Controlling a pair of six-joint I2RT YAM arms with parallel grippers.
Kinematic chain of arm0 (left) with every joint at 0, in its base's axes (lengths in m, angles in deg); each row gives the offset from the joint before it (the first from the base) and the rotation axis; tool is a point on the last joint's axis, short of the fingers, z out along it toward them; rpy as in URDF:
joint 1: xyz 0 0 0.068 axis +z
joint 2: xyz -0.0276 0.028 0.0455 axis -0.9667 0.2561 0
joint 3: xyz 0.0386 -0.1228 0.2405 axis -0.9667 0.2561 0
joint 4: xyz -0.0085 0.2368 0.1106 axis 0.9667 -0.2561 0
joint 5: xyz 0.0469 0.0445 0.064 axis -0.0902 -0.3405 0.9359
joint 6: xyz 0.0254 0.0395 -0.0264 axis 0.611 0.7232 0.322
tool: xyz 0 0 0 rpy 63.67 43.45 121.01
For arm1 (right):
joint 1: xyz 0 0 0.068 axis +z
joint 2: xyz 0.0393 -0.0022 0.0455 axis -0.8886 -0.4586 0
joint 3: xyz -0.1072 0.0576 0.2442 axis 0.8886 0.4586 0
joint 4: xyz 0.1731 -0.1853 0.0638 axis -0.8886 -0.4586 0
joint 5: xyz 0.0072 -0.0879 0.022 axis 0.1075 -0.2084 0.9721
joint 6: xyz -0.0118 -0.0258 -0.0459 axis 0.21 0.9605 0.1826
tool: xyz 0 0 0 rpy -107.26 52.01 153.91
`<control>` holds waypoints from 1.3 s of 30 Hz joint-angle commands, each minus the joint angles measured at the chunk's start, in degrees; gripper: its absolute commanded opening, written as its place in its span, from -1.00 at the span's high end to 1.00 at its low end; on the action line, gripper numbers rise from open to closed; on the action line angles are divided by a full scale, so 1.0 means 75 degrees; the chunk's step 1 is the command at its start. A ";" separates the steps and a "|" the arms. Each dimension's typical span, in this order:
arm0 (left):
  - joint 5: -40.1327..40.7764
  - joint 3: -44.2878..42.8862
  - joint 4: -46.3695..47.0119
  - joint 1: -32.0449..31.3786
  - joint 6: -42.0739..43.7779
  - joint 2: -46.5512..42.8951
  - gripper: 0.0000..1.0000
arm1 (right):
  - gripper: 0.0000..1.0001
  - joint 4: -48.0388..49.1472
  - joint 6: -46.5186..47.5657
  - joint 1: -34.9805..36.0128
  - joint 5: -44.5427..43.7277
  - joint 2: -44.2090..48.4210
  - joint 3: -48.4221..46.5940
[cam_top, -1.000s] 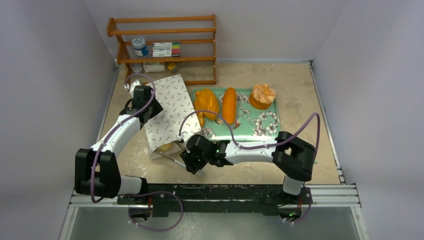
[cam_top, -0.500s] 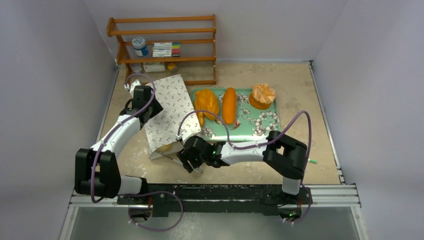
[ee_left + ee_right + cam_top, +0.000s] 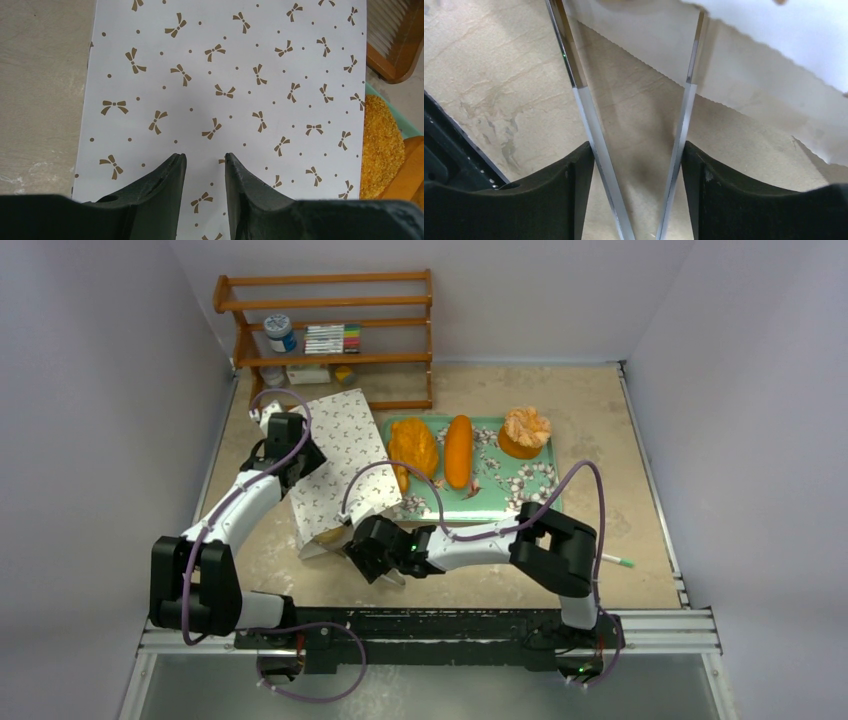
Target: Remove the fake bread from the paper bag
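The paper bag (image 3: 335, 455), white with small brown bows (image 3: 225, 75), lies on the table with its mouth toward the near edge. A golden piece of fake bread (image 3: 330, 534) shows in that mouth. My left gripper (image 3: 283, 445) sits over the bag's left side, its jaws (image 3: 204, 157) a little apart with only flat paper between them. My right gripper (image 3: 358, 552) is just in front of the mouth, well open around metal tongs (image 3: 586, 105) whose two arms spread toward the bag's serrated edge (image 3: 636, 147). A lumpy loaf (image 3: 412, 445), a smooth loaf (image 3: 458, 450) and a ruffled pastry (image 3: 525, 428) lie on the green floral tray (image 3: 520, 490).
A wooden shelf (image 3: 330, 330) with a jar, markers and small boxes stands at the back, just behind the bag. A green-tipped pen (image 3: 618, 561) lies on the table at the right. White walls close in both sides.
My right arm has slid left toward the bag's mouth, and its jaws have widened, letting the tongs spread. The left arm and the bag have stayed put.
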 commanded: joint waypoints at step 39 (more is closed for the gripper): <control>0.0232 -0.0687 0.0320 0.0037 -0.0135 0.0989 0.34 | 0.53 -0.3109 -0.0202 0.1074 0.0047 0.4402 0.0977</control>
